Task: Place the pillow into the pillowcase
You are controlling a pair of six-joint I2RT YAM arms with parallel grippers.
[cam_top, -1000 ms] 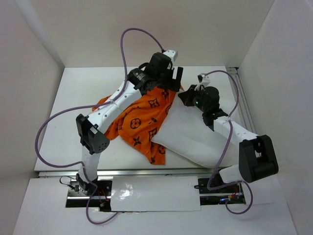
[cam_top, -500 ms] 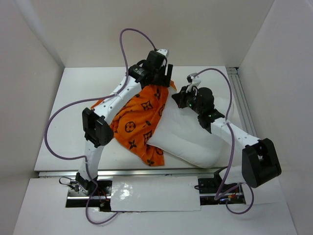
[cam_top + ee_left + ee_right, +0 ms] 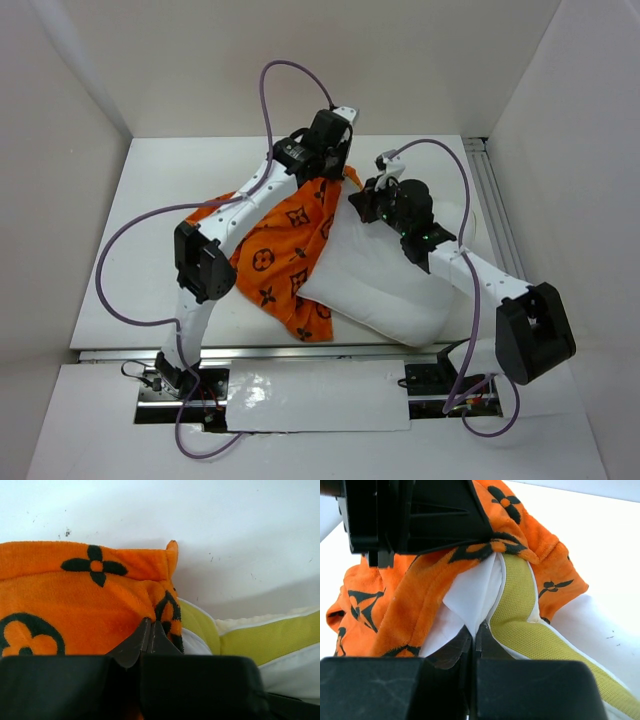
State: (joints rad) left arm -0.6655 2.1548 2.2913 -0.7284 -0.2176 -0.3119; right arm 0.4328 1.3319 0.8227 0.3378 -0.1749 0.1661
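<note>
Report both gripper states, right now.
Left gripper: closed, pinching the pillowcase near its edge.
Right gripper: closed, pinching the pillow at its corner.

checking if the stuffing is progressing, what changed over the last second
The right pincer, shut on the pillow, dragged its far corner left toward the pillowcase mouth; the whole pillow slid left a little. The left pincer, open at first, shifted slightly left and shut on the case's edge. The right grip held; most of the pillow is still outside.
</note>
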